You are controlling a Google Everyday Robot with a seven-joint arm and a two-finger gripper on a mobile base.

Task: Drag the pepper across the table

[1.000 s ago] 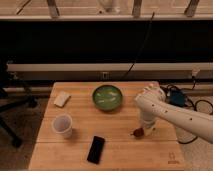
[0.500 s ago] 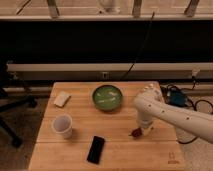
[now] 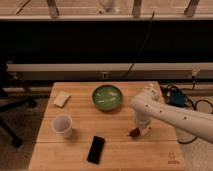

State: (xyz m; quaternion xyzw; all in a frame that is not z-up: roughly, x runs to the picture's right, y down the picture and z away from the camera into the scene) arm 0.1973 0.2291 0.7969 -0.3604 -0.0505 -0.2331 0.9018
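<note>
While pincer (image 3: pixel 138 131) grip unclear over one pepper (image 3: pixel 133 133), one table (image 3: pixel 115 155), one phone (image 3: pixel 96 149), one bowl (image 3: pixel 107 97)

The gripper (image 3: pixel 140 131) sits before dark windows (image 3: pixel 100 40).

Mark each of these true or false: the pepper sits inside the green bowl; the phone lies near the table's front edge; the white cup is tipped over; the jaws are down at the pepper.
1. The pepper sits inside the green bowl. False: it lies on the table, in front of the bowl.
2. The phone lies near the table's front edge. True.
3. The white cup is tipped over. False: it stands upright.
4. The gripper is down at the pepper. True.
</note>
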